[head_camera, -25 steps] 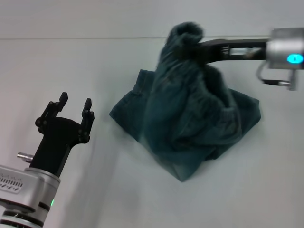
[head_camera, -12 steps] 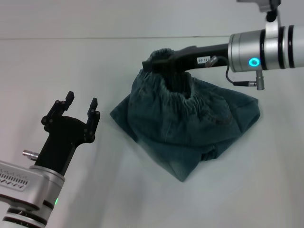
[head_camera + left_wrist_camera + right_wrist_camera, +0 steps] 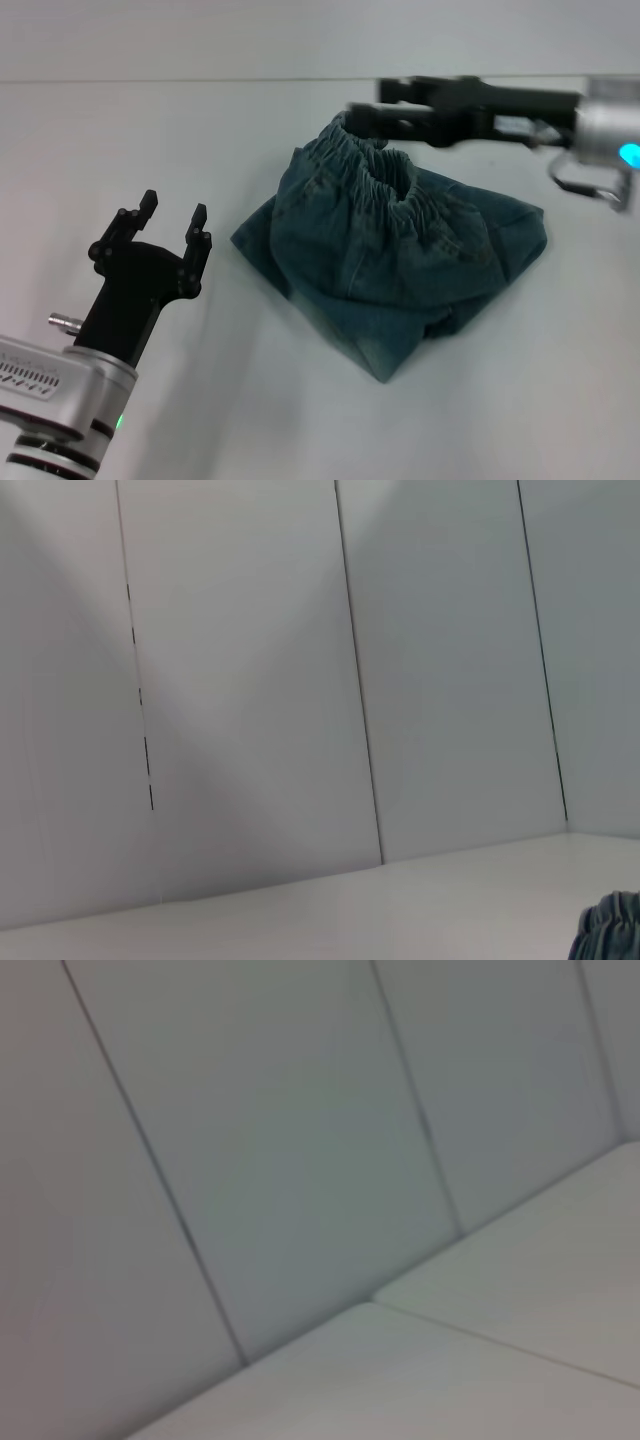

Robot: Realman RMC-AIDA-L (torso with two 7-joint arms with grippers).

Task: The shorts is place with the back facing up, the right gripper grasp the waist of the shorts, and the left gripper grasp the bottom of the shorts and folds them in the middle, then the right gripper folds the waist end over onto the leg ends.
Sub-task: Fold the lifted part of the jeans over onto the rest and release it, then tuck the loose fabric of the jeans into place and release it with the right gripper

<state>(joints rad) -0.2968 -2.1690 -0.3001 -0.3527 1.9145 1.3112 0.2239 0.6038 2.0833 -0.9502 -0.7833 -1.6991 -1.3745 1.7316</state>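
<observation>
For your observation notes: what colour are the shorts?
Faded blue-green denim; the shorts show best in the head view.

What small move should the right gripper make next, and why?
Probably pull clear toward its own side. The right gripper is open above the elastic waist, and the shorts lie bunched on the table. The left gripper waits open, well aside.

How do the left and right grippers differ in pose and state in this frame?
The left gripper is held level off to the shorts' left, fingers spread, clear of the cloth. The right gripper reaches in level, above the gathered waistband, jaws parted, nothing between them. Both are black two-fingered claws.
</observation>
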